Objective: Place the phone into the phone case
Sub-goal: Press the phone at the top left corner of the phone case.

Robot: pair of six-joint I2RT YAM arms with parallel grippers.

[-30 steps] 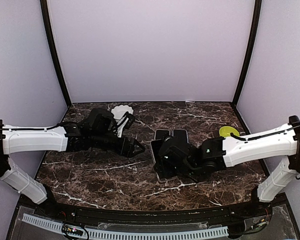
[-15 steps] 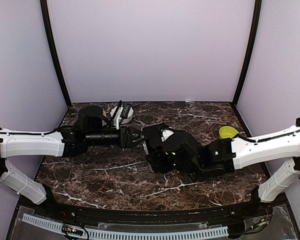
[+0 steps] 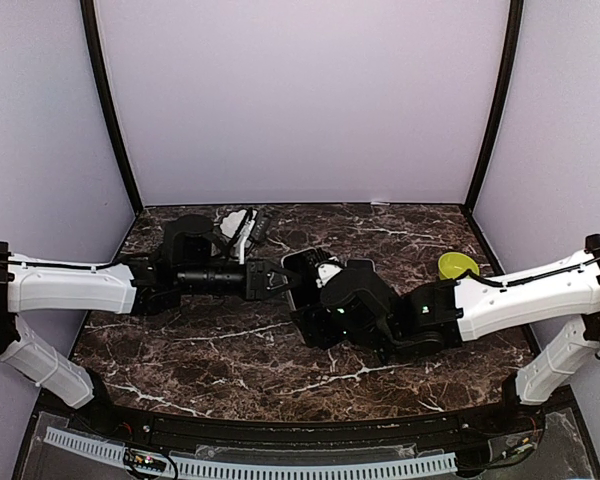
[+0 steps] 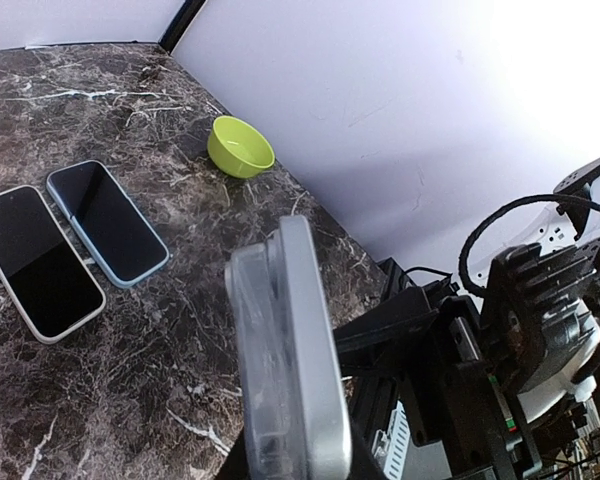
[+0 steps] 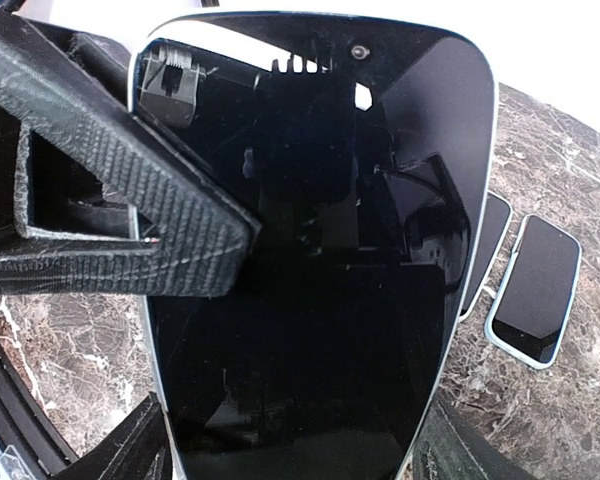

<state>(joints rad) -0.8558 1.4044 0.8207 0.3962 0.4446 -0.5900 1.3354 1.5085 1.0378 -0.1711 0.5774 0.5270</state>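
phone (image 5: 310,300) | between opening right fingers (image 5: 130,450) | left fingers (image 5: 130,230) clamped across its face

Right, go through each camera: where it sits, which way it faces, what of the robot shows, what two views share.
Top external: above and behind the robot, looking down on the table; left arm and right arm meet at the phone.
Left wrist: on the left arm, facing the robot's right; phone edge-on with clear case, right arm beyond.
Right wrist: close on the phone's screen; a ribbed finger crosses it.
Shared: both wrist views show two spare phones.
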